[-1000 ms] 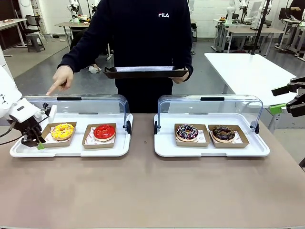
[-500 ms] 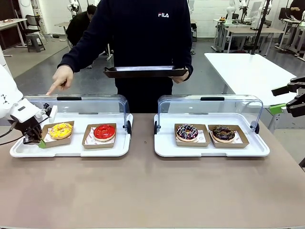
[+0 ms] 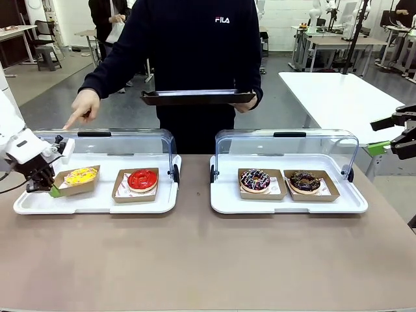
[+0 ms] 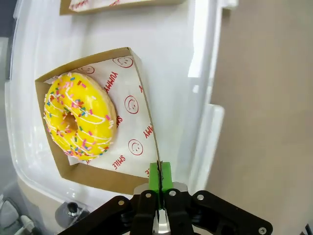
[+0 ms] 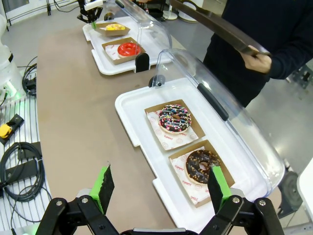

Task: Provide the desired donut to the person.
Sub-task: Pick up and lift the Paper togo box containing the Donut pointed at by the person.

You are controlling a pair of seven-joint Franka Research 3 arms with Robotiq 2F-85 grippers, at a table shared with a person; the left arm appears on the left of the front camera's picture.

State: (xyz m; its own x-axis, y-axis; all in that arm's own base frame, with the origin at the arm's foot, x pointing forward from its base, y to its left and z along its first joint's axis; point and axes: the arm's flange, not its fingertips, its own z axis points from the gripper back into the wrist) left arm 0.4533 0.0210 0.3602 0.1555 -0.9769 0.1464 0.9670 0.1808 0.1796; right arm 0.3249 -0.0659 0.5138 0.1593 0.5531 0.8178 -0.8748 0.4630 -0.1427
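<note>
The left gripper (image 3: 49,188) is pinched shut on the edge of the shallow brown cardboard tray (image 3: 79,190) carrying the yellow sprinkled donut (image 3: 81,176), which sits tilted in the white plastic display tray (image 3: 97,207) with its length pointing towards the red-glazed donut (image 3: 142,179), while the right gripper (image 5: 161,188) gapes open.

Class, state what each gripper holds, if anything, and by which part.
The left gripper pinches the edge wall of the cardboard tray carrying the yellow donut. The right gripper is open, holding nothing.

left tray (image 3: 97,207) and right tray (image 3: 286,208) sat side by side on the table (image 3: 195,260), tilted box (image 3: 71,190) left of flat box (image 3: 135,197) in the left tray, person (image 3: 195,52) behind
</note>
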